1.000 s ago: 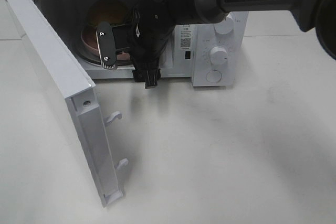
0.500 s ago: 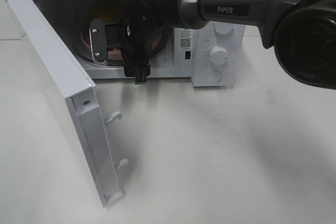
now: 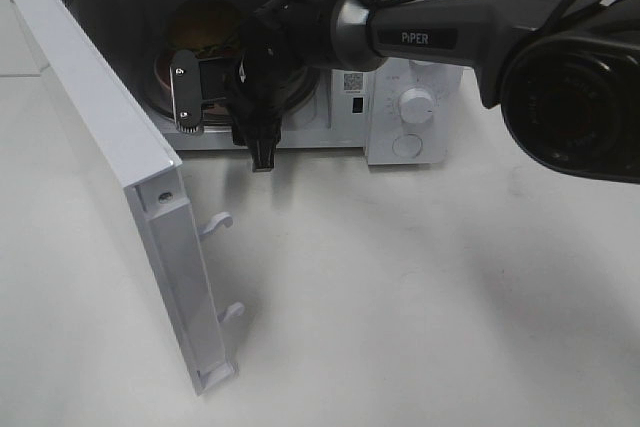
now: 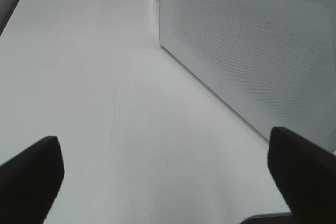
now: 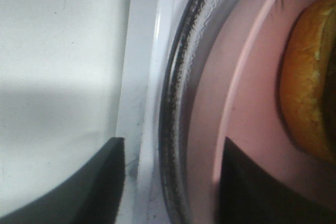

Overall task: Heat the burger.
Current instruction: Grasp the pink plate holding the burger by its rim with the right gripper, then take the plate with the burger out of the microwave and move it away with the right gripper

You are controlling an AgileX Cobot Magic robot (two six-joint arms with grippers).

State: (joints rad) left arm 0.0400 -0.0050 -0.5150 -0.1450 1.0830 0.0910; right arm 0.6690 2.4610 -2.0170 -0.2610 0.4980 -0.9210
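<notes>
One burger (image 3: 205, 22) on one pink plate (image 5: 252, 77) inside one microwave (image 3: 415, 107).

The burger (image 3: 203, 25) sits on its plate (image 3: 163, 72) inside the microwave (image 3: 420, 67), upper left. My right gripper (image 3: 205, 97) is before it, at the opening.

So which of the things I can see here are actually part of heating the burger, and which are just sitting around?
Part of the job:
- golden-brown burger on its pink plate
- white microwave with its glass turntable and open white door
- right gripper, at the plate's edge

Just there:
- left gripper, open over the white table, beside the microwave door
</notes>
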